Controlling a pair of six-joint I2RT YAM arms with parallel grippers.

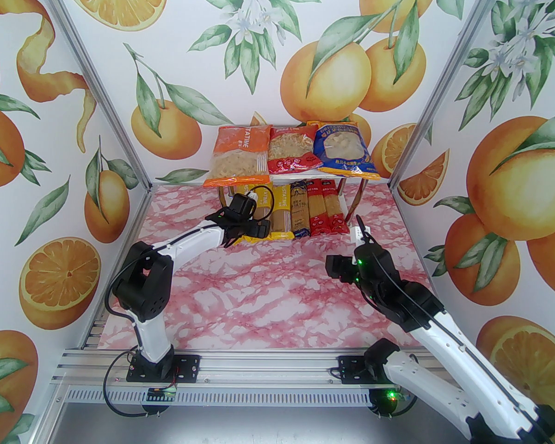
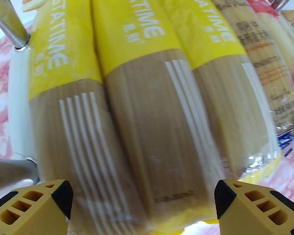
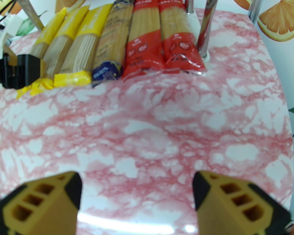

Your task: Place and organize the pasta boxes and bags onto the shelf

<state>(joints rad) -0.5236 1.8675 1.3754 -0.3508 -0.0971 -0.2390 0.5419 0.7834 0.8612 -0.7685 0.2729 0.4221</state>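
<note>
- The shelf (image 1: 305,172) stands at the far end of the pink marbled counter (image 1: 268,294), against the back wall.
- On the shelf's top board three wide bags lean side by side: the orange bag (image 1: 237,155) at the shelf's left end, the red bag (image 1: 292,150) in the middle and the blue bag (image 1: 343,148) at the right end.
- The orange bag's lower edge hangs over the front of the top board.
- On the shelf's lower board six long packs lie flat and parallel, touching one another, with their near ends poking out past the shelf's front.
- From the shelf's left leg rightward they are the three yellow spaghetti packs (image 2: 147,106), the dark blue pack (image 1: 299,208) and the two red packs (image 1: 323,205).
- The outer red pack lies just beside the shelf's right front leg.
- The left tool (image 2: 143,197) sits low at the shelf's front left, right at the near ends of the yellow packs.
- Its fingers are spread wide and grip nothing. I cannot tell whether a pad touches a pack.
- The right tool (image 3: 137,187) hangs over bare counter in front of the shelf's right side, well apart from the packs. Its fingers are spread wide with nothing between them.
</note>
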